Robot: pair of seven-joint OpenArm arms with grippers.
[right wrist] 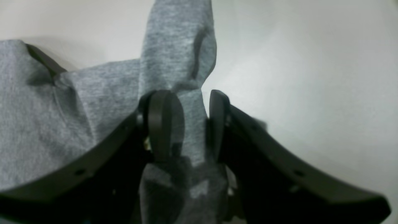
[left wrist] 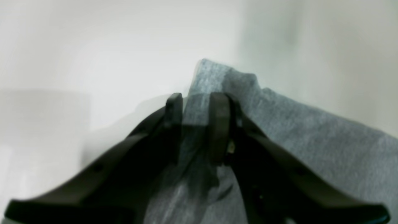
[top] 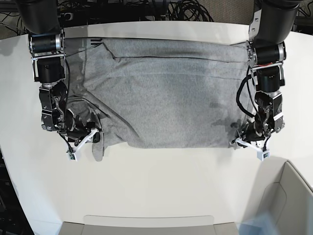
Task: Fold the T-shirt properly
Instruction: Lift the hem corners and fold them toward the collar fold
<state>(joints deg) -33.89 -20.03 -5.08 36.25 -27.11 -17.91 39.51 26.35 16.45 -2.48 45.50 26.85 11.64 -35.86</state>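
Across the white counter (top: 161, 186) the T-shirt (top: 171, 98) lies spread plain side up, its long axis running side to side between the two arms, with its far edge near the back of the counter and its near edge facing the camera.

On the base view's left, the right pincer (top: 87, 133) sits at the near corner of the cloth, where a bunched flap hangs just past the near edge. In its wrist view the right pincer (right wrist: 189, 124) has a fold of grey fabric between its jaws; the jaws stand fairly wide, so it is still closing around the fold, not yet pinching it.

On the base view's right, the left pincer (top: 250, 136) is at the opposite near corner. Its wrist view shows the left pincer (left wrist: 194, 124) still closing on a raised ridge of cloth, though that picture is blurred, so how firm the hold will be remains unclear.

Each arm has its own corner, and the shirt's body lies away from both pincers toward the back. Any lettering is hidden underneath, and the far sleeves are partly covered by the arms.
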